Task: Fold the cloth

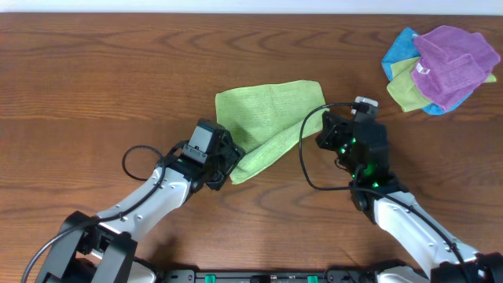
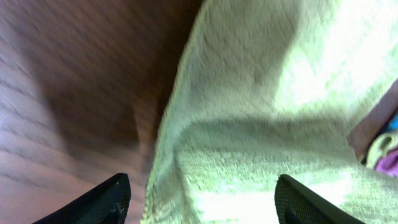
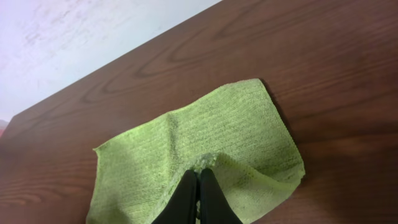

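**Cloth part-folded: one tool pinching it, the other spread wide**

The lime-green cloth [image 1: 271, 118] lies on the bench [image 1: 94, 79] between the two tools, one layer doubled over into a skewed, uneven shape. The right tool [image 3: 199, 177] is clenched on a pucker of cloth at its tips. The left tool [image 1: 229, 163] is released, fingers wide apart astride the folded corner just ahead of it. A first fold looks roughly laid, while squaring up and a further fold seem left.

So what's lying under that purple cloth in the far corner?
A bright blue cloth and a lime-green cloth stick out from beneath the purple cloth, on the wooden table. Whether anything else lies under it is hidden.
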You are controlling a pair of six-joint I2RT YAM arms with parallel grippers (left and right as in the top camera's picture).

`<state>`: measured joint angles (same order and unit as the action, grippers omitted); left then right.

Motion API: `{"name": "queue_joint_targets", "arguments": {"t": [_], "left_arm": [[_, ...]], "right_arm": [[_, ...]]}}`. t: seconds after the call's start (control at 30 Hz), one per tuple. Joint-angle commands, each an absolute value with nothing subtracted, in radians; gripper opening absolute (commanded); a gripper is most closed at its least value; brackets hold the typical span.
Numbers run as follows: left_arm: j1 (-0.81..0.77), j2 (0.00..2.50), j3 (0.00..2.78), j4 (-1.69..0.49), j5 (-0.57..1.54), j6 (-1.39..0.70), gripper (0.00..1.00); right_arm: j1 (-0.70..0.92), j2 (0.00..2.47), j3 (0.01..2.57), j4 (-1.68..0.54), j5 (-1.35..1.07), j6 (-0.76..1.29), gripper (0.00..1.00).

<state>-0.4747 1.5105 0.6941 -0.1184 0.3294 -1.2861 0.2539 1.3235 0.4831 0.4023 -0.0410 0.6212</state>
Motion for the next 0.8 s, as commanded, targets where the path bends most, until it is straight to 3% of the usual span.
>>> {"name": "queue_joint_targets", "arguments": {"t": [0.0,0.33,0.6,0.67,0.73,0.77], "left_arm": [[-0.472,1.516,0.687,-0.119,0.425,-1.306,0.75],[-0.472,1.516,0.687,-0.310,0.499,-1.282,0.75],[-0.472,1.516,0.687,-0.242,0.507,-1.306,0.75],[-0.472,1.516,0.687,-0.211,0.507,-1.306,0.68],[-0.472,1.516,0.687,-0.205,0.506,-1.306,0.52],[-0.472,1.516,0.687,-0.205,0.506,-1.306,0.49]], "right_arm": [[0.271,1.328,0.505,0.405,-0.022,0.635,0.01],[0.271,1.328,0.505,0.409,0.021,0.631,0.02],[0.271,1.328,0.505,0.409,0.023,0.631,0.02],[0.271,1.328,0.505,0.409,0.022,0.631,0.01],[0.271,1.328,0.505,0.409,0.022,0.631,0.02],[0.271,1.328,0.505,0.409,0.022,0.631,0.02]]}}
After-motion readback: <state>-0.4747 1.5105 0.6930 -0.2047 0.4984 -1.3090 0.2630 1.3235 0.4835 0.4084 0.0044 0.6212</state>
